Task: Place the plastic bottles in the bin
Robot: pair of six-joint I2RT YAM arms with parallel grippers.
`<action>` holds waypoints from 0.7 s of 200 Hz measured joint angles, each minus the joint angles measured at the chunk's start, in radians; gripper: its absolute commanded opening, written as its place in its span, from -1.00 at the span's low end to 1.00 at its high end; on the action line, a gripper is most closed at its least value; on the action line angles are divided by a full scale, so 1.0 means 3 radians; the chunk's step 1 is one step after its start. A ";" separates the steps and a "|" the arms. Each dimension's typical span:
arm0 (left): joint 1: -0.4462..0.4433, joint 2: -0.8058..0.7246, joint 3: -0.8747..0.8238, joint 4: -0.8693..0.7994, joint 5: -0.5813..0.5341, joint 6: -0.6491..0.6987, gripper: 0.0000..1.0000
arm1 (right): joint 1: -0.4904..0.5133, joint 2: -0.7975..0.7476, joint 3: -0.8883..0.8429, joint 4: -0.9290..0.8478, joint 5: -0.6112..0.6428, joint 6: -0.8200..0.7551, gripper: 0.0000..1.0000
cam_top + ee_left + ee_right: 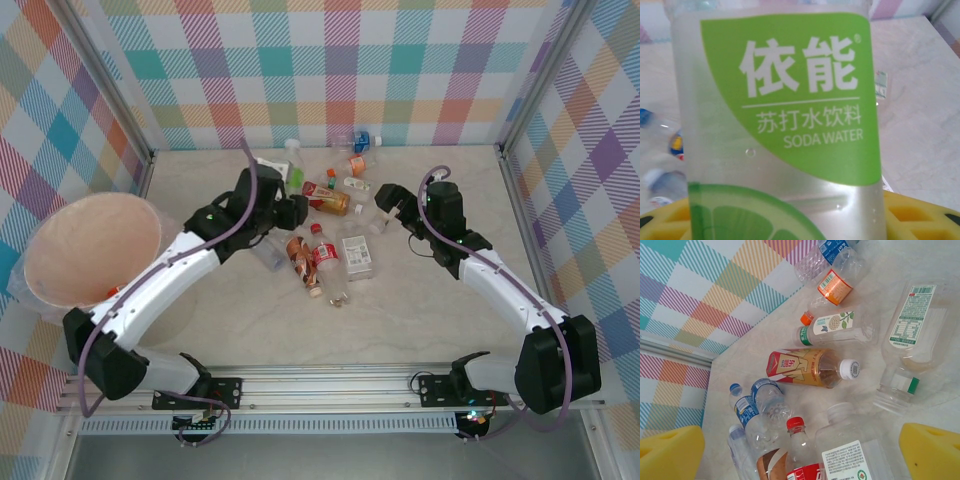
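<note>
Green-label bottle (785, 125) held in left gripper (293, 210); right gripper (800, 452) spread wide over bottles (810, 367).

Walls: checked panels (330, 70) in pastel teal, pink, orange and purple close the far, left and right sides.
Tabletop: pale beige marbled surface (250, 330), matte.
Frame: silver metal posts (548, 78) at the far corners; ribbed rail (330, 385) along the near edge.
Light: even, with soft shadows.
</note>
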State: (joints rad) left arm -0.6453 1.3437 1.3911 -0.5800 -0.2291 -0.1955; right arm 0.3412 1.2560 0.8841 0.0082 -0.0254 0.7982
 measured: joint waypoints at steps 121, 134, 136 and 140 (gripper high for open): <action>0.0312 -0.0563 0.0833 -0.1300 -0.2448 0.0254 0.11 | 0.0000 0.0083 0.0000 0.0075 -0.0008 -0.0098 0.99; 0.0495 -0.0562 0.0833 -0.1443 -0.2604 0.0214 0.09 | 0.0000 0.0114 0.0001 0.0075 -0.0019 -0.0097 0.99; 0.0530 -0.0561 0.0833 -0.1464 -0.2627 0.0203 0.09 | 0.0000 0.0121 0.0001 0.0074 -0.0027 -0.0097 0.99; 0.0618 -0.0563 0.0832 -0.1490 -0.2633 0.0193 0.08 | 0.0000 0.0130 0.0001 0.0075 -0.0032 -0.0097 0.99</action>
State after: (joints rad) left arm -0.4599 1.1748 1.6405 -1.0271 -1.0191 -0.1375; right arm 0.3412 1.2949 0.8845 0.0307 -0.0349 0.7692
